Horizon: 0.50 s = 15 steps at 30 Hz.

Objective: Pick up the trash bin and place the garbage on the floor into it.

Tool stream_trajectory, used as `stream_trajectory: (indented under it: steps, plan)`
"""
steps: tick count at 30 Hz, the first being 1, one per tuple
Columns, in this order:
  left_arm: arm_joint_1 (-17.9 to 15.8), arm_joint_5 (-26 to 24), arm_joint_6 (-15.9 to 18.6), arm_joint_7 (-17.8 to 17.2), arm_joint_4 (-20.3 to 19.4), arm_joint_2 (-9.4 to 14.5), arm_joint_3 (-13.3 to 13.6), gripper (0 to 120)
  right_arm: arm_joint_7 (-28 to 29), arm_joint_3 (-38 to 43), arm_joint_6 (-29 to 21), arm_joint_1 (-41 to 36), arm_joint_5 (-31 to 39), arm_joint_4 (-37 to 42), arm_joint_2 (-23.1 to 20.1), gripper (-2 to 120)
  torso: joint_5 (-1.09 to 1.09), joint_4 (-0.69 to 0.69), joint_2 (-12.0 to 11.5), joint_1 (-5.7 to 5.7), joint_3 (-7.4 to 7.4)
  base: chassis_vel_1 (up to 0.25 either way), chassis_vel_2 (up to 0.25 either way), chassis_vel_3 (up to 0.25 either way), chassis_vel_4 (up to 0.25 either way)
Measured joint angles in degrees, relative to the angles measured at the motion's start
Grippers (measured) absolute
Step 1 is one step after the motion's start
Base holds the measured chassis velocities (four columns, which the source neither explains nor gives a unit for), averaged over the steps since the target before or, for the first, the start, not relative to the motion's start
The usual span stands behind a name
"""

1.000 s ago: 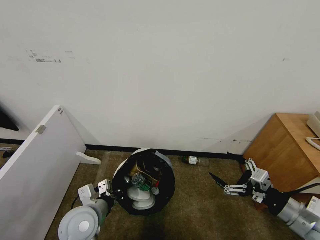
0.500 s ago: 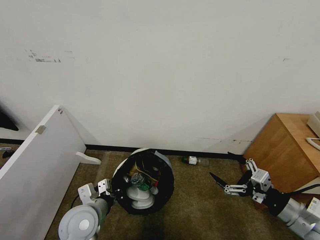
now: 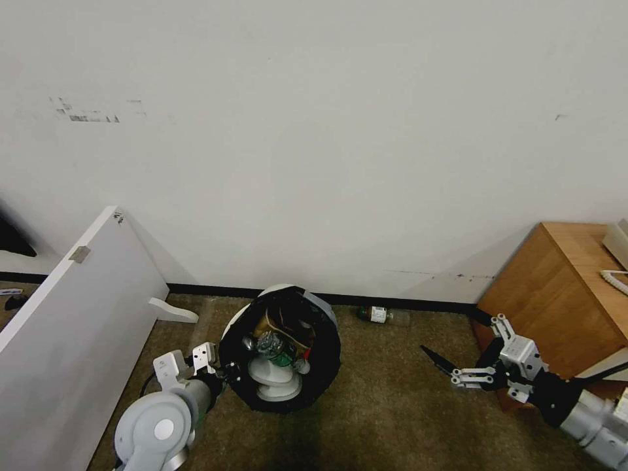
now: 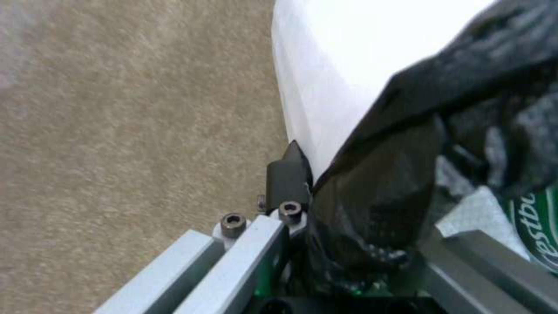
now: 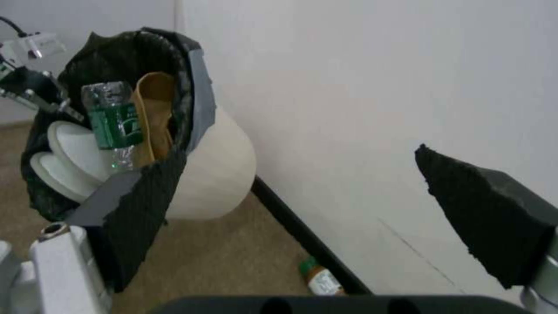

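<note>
beige-brown carpet floor [image 3: 392, 405] runs up to a plain white wall [image 3: 327, 131] with a dark skirting strip; a white panel [image 3: 72, 314] leans at the robot's left and a wooden cabinet [image 3: 556, 288] stands at its right.

the left gripper [image 3: 219, 376] has its fingers [image 4: 287, 174] clamped on the rim of the trash bin [image 3: 281, 353], pinching the black bag folded over it. the bin is held tilted, its mouth turned toward the head camera, close to the wall. inside it lie white slippers [image 3: 275, 386], a green-labelled bottle [image 5: 113, 117] and a brown paper bag [image 5: 154, 109].

the right gripper [image 3: 458, 366] hangs high over the carpet beside the cabinet, its fingers [image 5: 488, 218] spread wide and grasping nothing.

one more small bottle [image 3: 379, 314] lies on the floor against the skirting, between bin and right gripper, apart from both.

judging by this, most garbage is already collected and the step in hand is shifting the bin with the left gripper, before the reach for that last bottle. the next move calls for bringing the spread fingers down astride the bottle's body, which lies tight to the wall, so there is little room on the far side, and it may roll if nudged.
</note>
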Motion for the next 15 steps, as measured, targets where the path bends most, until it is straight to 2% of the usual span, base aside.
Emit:
stream_trajectory:
  steps: [3, 7, 15]
  plan:
    - [-1.27, -1.17, 0.00, -0.68, 1.32, -0.08, 1.30, 0, -0.23, -0.23, 0.00, 0.77, -0.62, -0.96, 0.37, 100, 0.00, -0.01, 0.00, 0.00, 0.00, 0.000, 0.000, 0.000, 0.000]
    - [-1.04, -1.09, 0.00, -0.59, 2.10, -0.11, 2.24, 0, -0.52, -1.03, -0.02, 1.35, -1.40, -1.44, 2.09, 100, 0.00, -0.01, 0.00, 0.00, 0.00, 0.000, 0.000, 0.000, 0.000]
    - [-0.55, 0.15, 0.00, 0.32, 2.33, -0.18, 2.28, 0, -1.49, -1.93, 0.20, 1.22, -2.86, -1.38, 4.60, 100, 0.00, -0.01, 0.00, 0.00, 0.00, 0.000, 0.000, 0.000, 0.000]
